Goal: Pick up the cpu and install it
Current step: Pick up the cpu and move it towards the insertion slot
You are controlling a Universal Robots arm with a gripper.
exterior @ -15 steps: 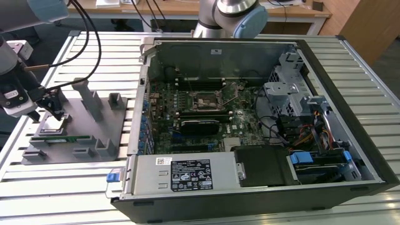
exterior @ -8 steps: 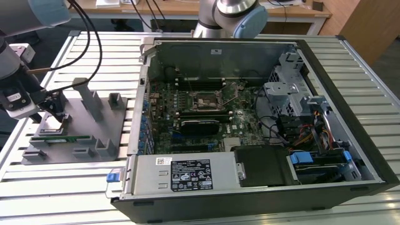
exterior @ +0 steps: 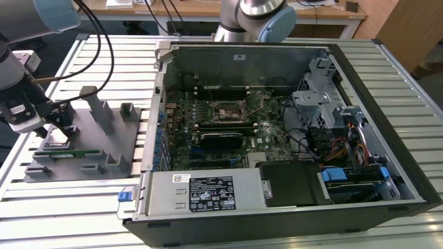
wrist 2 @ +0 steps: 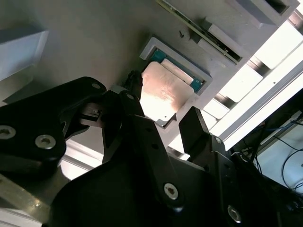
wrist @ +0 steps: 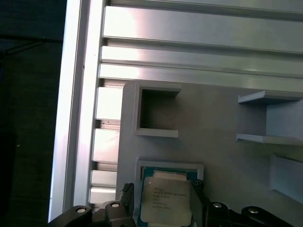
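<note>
the cpu [wrist: 165, 201] lies flat in its framed nest on the grey fixture plate [wrist: 213, 123], off to the exterior view's left of the open computer case [exterior: 242, 65]; being square, it gives us no long axis. the pincer [wrist: 163, 198] hangs directly over it, fingers [wrist: 129, 198] spread to either side, seemingly just clear of its edges. rows of print cross its lid, too faint for us to read.
</note>
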